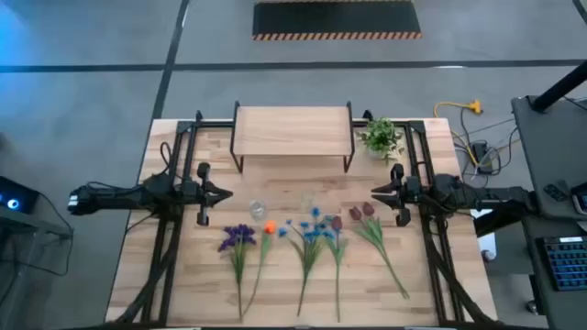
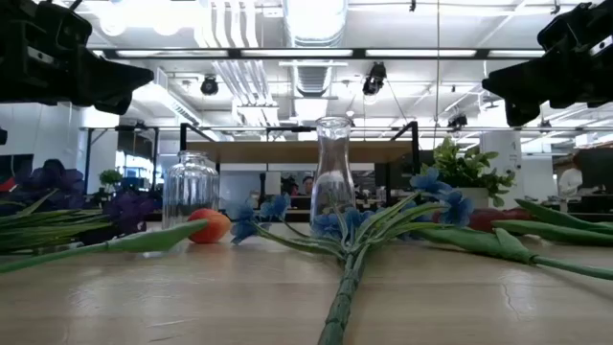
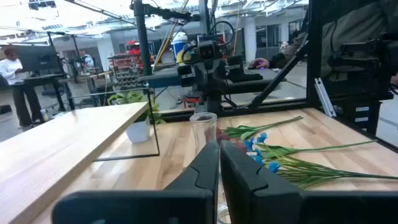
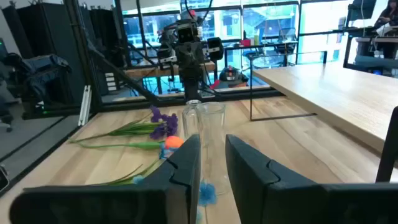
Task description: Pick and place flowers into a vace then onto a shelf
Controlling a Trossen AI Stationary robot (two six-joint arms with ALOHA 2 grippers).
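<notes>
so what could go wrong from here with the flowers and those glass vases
The tall glass vase and the short glass jar are clear and narrow-mouthed, so a stem may miss or tip one. The blue flowers lie with stems crossing, so a grab might drag two. Both pincers, left and right, wait apart.

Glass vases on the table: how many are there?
2. A short ribbed glass jar stands near the orange bud; a taller clear glass bottle stands behind the blue flowers, before the shelf.

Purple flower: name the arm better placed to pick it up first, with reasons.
Left. The purple flower lies at the row's left end, close to the left gripper. The right gripper waits across the table, beyond the blue flowers and red tulips.
</notes>
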